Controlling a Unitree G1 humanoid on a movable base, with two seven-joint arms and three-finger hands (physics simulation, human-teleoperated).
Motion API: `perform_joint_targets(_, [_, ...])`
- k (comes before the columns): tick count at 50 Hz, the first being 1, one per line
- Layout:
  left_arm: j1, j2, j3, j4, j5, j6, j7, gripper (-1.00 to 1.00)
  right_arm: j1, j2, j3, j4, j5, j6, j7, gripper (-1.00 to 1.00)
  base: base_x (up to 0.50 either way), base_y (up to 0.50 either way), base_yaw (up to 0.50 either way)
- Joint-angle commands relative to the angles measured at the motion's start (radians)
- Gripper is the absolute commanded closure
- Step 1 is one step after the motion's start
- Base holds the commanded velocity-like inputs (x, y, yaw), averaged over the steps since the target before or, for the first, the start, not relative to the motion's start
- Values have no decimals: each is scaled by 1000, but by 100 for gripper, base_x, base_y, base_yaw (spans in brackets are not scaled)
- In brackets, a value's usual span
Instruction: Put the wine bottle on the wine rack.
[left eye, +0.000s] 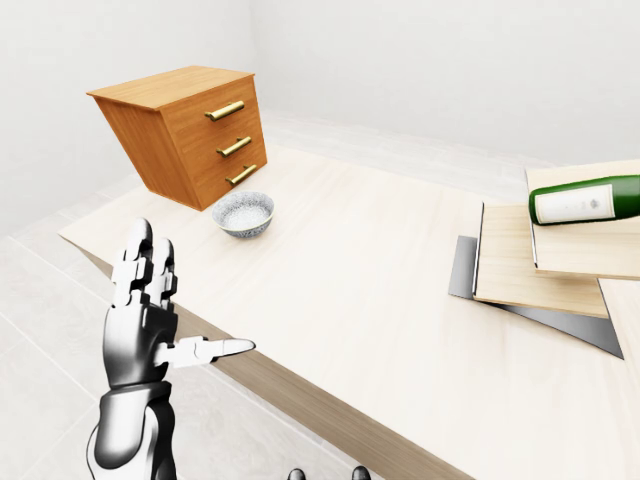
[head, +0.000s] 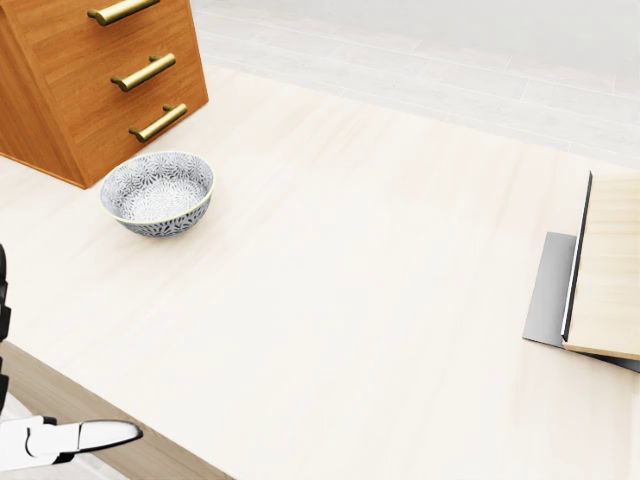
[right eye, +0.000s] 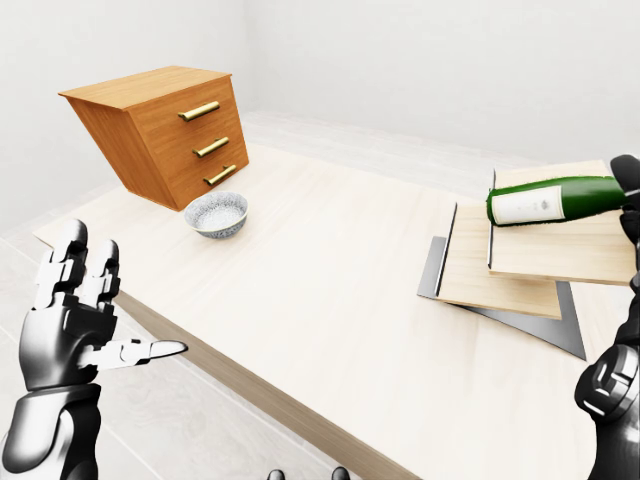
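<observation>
Two hands in view, one at each side of the right-eye view. Left hand raised at lower left of the left-eye view, off the near edge of the table, fingers spread and straight, thumb pointing right, grasping nothing. Right hand at the far right edge of the right-eye view, dark fingers clenched round the neck end of the wine bottle.

Green bottle lying almost level in the air at upper right, white label facing the camera, neck end toward the right of the frame, just above the upper board of the wine rack; touching or clear of it, impossible to tell. Rack at right, made of pale wooden slabs stacked askew on a grey metal plate.

At upper left, a wooden drawer chest with three brass handles, tilted. Just below and right of it, a patterned bowl, upright on the tabletop, well apart from the rack.
</observation>
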Motion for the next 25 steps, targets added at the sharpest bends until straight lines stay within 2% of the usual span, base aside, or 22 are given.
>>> perform_joint_targets(1, [2, -3, -4, -4, 4, 0, 0, -100, 31, -44, -2, 8, -19, 0, -19, -100, 0, 0, 0])
perform_joint_targets(25, [3, -3, -12, 8, 12, 0, 1, -100, 66, -105, -19, 13, -21, 0, -27, -100, 0, 0, 0])
